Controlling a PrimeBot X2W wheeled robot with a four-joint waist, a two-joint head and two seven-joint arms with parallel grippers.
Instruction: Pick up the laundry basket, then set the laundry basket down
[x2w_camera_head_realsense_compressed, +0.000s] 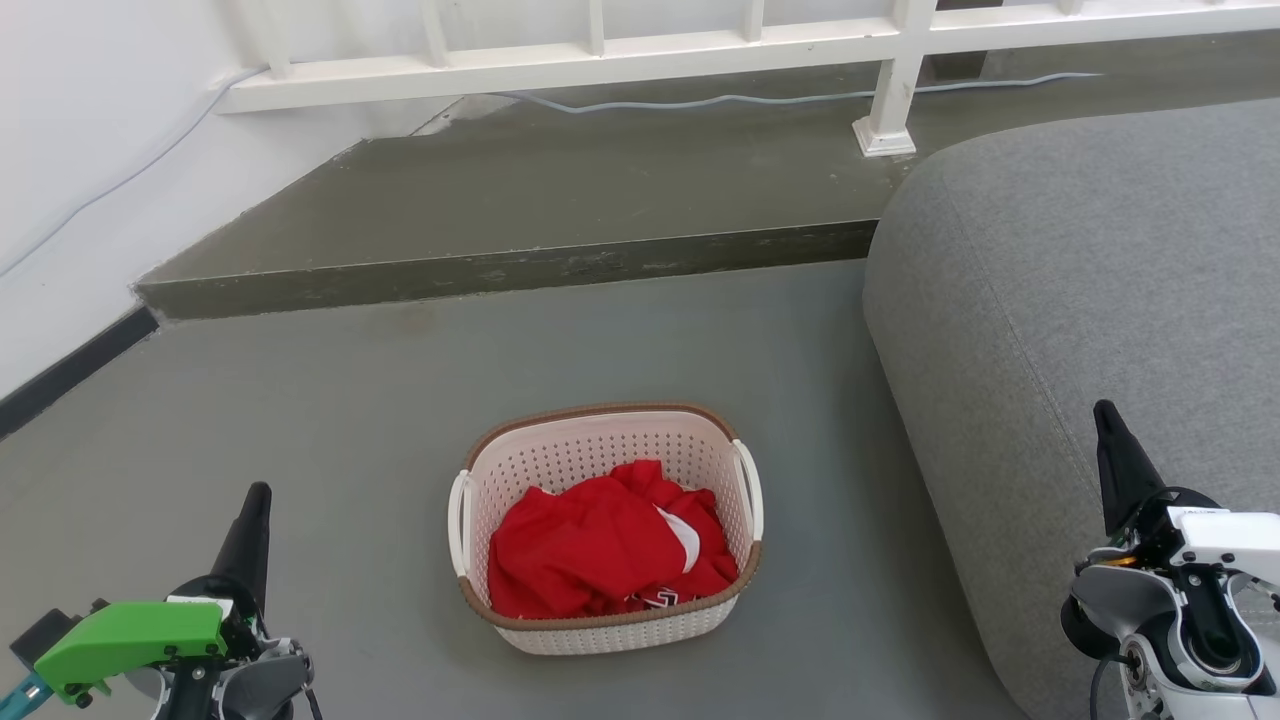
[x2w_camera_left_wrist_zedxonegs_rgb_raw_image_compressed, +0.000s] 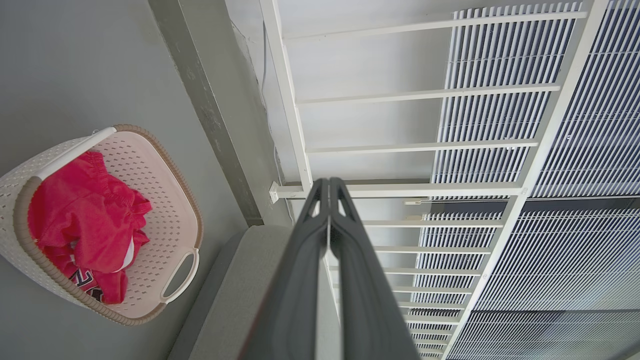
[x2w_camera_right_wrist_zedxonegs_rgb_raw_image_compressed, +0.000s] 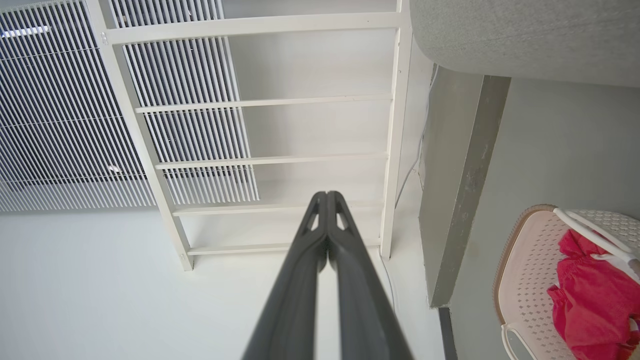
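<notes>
Your left gripper (x2w_camera_head_realsense_compressed: 256, 500) sits at the lower left. Its two fingers are pressed together with nothing between them, well apart from the basket. In the middle, the laundry basket (x2w_camera_head_realsense_compressed: 600, 445) stands upright and flat on the grey floor (x2w_camera_head_realsense_compressed: 350, 420). A red garment (x2w_camera_head_realsense_compressed: 590, 550) is heaped inside it, and there is a white handle (x2w_camera_head_realsense_compressed: 458, 520) on each short side. At the lower right, your right gripper (x2w_camera_head_realsense_compressed: 1105, 420) is likewise closed tight and empty, seen against the grey sofa (x2w_camera_head_realsense_compressed: 1080, 300) that stands near the basket's right side.

This fits a basket waiting for its lift as well as one already put back down, so I'd not call the stage. Any carry here would go best with both handles taken evenly and the basket kept level. The handle slots look narrow for those fingers, though the head view is too coarse to be sure.
</notes>
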